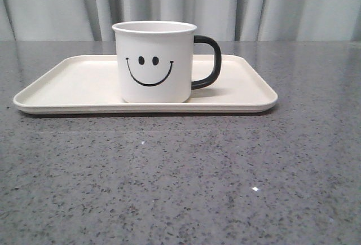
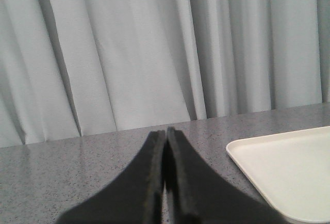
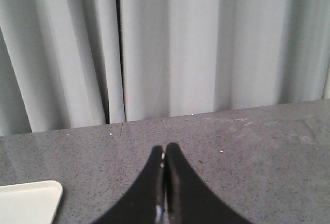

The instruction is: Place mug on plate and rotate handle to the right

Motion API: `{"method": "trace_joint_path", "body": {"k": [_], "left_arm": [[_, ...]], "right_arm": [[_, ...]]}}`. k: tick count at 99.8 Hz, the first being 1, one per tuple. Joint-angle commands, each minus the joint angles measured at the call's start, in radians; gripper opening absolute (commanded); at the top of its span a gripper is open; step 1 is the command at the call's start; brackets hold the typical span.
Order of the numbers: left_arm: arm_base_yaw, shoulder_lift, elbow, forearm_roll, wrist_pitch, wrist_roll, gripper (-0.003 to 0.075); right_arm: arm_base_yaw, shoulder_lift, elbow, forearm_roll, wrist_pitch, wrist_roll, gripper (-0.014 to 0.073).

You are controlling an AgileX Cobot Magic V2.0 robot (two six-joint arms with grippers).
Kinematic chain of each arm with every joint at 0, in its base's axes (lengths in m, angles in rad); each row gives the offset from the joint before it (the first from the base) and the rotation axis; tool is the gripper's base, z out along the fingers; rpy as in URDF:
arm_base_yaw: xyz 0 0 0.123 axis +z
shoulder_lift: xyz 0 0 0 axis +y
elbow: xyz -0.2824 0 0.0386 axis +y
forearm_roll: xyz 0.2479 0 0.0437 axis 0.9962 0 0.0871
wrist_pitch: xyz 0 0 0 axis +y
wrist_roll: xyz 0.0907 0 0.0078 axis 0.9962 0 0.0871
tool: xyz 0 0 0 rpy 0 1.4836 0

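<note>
The white mug (image 1: 153,61) with a black smiley face stands upright on the cream plate (image 1: 73,84) in the front view. Its black handle (image 1: 207,61) points to the right. Neither gripper shows in the front view. My left gripper (image 2: 165,131) is shut and empty over the grey table, with a corner of the plate (image 2: 289,172) beside it. My right gripper (image 3: 165,148) is shut and empty over the table, with another corner of the plate (image 3: 26,201) beside it. The mug is out of both wrist views.
The speckled grey table (image 1: 180,177) stretches in front of the plate. A pale grey curtain (image 1: 254,5) hangs behind the table's far edge.
</note>
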State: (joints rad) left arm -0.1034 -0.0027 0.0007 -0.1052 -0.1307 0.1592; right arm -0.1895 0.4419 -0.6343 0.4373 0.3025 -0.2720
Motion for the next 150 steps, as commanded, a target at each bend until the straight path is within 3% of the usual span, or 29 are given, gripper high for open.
{"method": "trace_joint_path", "body": {"k": [1, 118, 150], "left_arm": [[0.003, -0.030, 0.008, -0.012, -0.068, 0.001, -0.0020], [0.003, -0.030, 0.008, -0.012, -0.068, 0.001, -0.0020], [0.003, -0.030, 0.008, -0.012, -0.068, 0.001, -0.0020]], "right_arm": [[-0.006, 0.004, -0.027, 0.004, -0.073, -0.001, -0.0058], [-0.001, -0.002, -0.022, 0.004, -0.088, -0.002, -0.0058], [0.044, -0.141, 0.240, 0.004, -0.112, -0.002, -0.0058]]}}
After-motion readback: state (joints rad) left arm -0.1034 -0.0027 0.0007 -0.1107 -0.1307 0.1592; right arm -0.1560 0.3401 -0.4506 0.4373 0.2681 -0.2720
